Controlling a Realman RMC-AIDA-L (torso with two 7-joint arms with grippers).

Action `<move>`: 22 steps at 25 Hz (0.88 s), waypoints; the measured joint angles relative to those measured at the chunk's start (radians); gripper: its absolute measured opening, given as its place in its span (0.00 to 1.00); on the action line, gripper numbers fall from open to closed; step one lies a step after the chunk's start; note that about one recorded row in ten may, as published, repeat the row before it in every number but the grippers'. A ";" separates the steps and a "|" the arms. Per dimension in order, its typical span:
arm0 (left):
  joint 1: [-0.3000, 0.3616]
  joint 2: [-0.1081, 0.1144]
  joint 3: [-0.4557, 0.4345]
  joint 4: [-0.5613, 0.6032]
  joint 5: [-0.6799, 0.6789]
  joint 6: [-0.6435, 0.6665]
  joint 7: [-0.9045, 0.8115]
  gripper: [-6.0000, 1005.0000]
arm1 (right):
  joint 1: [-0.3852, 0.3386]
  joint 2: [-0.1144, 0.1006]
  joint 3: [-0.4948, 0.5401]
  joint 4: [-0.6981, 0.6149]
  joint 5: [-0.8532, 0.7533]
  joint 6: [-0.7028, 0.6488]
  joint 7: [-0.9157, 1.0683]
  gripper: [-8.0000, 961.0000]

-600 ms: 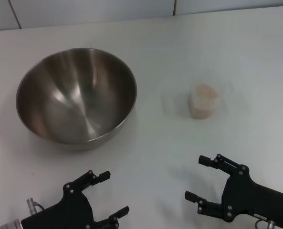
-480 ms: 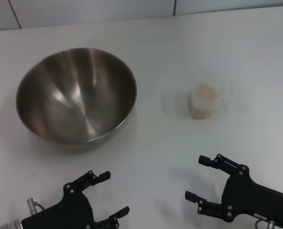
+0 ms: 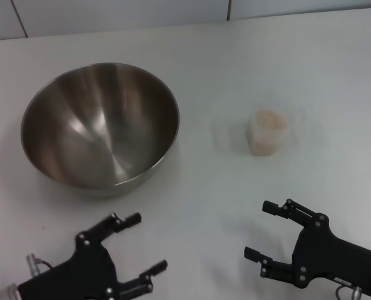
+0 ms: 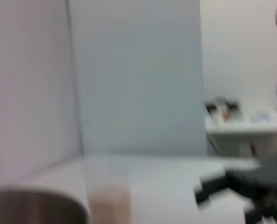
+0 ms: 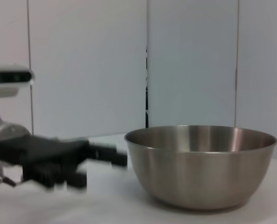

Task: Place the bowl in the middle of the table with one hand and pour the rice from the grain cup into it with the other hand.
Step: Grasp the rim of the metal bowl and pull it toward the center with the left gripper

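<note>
The steel bowl (image 3: 100, 127) stands empty on the left part of the white table (image 3: 235, 62); it also shows in the right wrist view (image 5: 200, 163) and at the edge of the left wrist view (image 4: 35, 207). The clear grain cup (image 3: 267, 132) with rice (image 3: 268, 121) stands upright to the right of the bowl; it also shows in the left wrist view (image 4: 108, 196). My left gripper (image 3: 137, 245) is open and empty near the front edge, below the bowl. My right gripper (image 3: 260, 230) is open and empty near the front edge, below the cup.
A grey tiled wall (image 3: 110, 12) runs along the table's far edge. In the left wrist view a shelf with small items (image 4: 236, 123) stands beyond the table. Bare tabletop lies between bowl and cup.
My left gripper has shifted slightly to the left and turned a little. The right gripper, bowl and cup have stayed in place.
</note>
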 joint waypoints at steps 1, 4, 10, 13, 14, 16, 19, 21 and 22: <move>0.012 0.001 -0.030 0.005 -0.005 0.043 0.001 0.80 | -0.001 0.000 0.001 -0.001 0.001 0.000 0.000 0.87; 0.041 0.008 -0.232 0.025 -0.024 0.239 -0.085 0.80 | -0.001 0.002 0.006 -0.004 0.002 -0.006 -0.001 0.87; 0.060 0.057 -0.422 0.269 -0.001 0.160 -0.524 0.79 | -0.003 0.006 0.010 -0.019 0.003 -0.019 -0.004 0.87; 0.095 0.073 -0.439 0.461 0.038 -0.017 -0.710 0.78 | -0.003 0.006 0.011 -0.021 0.003 -0.020 -0.004 0.87; 0.108 0.077 -0.442 0.545 0.076 -0.095 -0.795 0.78 | -0.001 0.006 0.011 -0.026 0.003 -0.020 -0.003 0.87; 0.126 0.080 -0.445 0.742 0.233 -0.266 -1.014 0.78 | -0.001 0.007 0.011 -0.028 0.003 -0.020 -0.002 0.87; 0.112 0.071 -0.470 0.886 0.441 -0.371 -1.232 0.78 | 0.000 0.008 0.011 -0.030 0.003 -0.025 -0.001 0.87; 0.069 0.056 -0.509 0.930 0.603 -0.393 -1.370 0.78 | 0.000 0.009 0.011 -0.031 0.003 -0.027 -0.001 0.87; 0.032 0.046 -0.537 0.939 0.709 -0.397 -1.453 0.78 | 0.001 0.009 0.011 -0.031 0.003 -0.032 -0.001 0.87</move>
